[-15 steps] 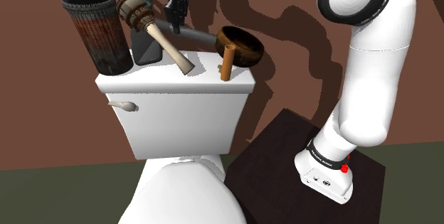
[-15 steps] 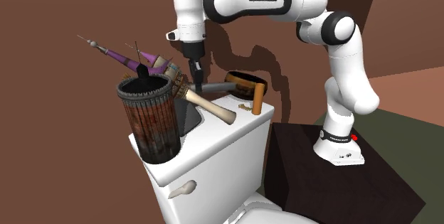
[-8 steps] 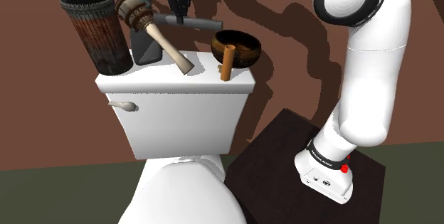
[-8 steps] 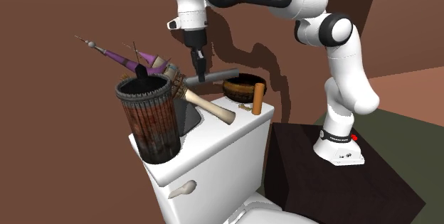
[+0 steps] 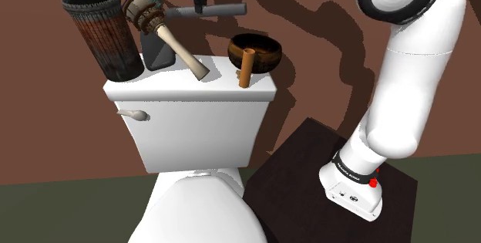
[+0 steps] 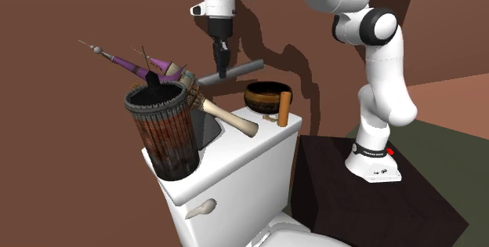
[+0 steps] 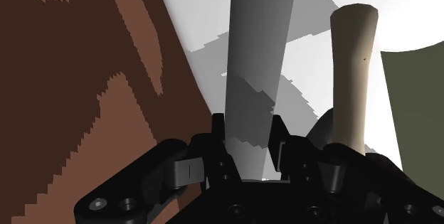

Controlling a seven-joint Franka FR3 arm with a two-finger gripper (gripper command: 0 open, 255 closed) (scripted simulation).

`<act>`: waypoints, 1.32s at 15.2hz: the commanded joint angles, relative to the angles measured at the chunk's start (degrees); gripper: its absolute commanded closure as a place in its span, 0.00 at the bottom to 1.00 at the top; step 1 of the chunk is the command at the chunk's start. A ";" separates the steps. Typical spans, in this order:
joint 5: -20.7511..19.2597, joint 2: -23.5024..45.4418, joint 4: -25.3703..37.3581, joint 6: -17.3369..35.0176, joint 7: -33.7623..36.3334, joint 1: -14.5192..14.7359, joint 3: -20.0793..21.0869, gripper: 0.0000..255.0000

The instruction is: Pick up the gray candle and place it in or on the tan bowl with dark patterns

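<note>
Holding gray candle (image 6: 243, 67), level, clamped near its middle between the fingers (image 7: 219, 141), above the back edge of the tank lid (image 5: 154, 87). Height presumably clears the rim of the brown bowl (image 5: 256, 52) at the lid's arm-side corner.

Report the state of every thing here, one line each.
gripper: shut on the gray candle.
gray candle: clasped, in the air above the tank lid, roughly level.
brown bowl: upright on the tank lid.
brown stick: standing upright by the bowl.
ribbed basket: upright on the tank lid.
pale-handled tool: tilted.
</note>
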 commanded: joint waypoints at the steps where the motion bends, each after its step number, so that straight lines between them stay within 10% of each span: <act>1: 0.83 -5.45 -7.07 2.77 -1.48 -2.10 -0.81 1.00; 13: 4.00 -29.21 -34.93 7.10 -13.53 -8.46 -6.86 1.00; 20: 4.07 -30.42 -41.65 12.62 -13.59 -8.40 -6.88 1.00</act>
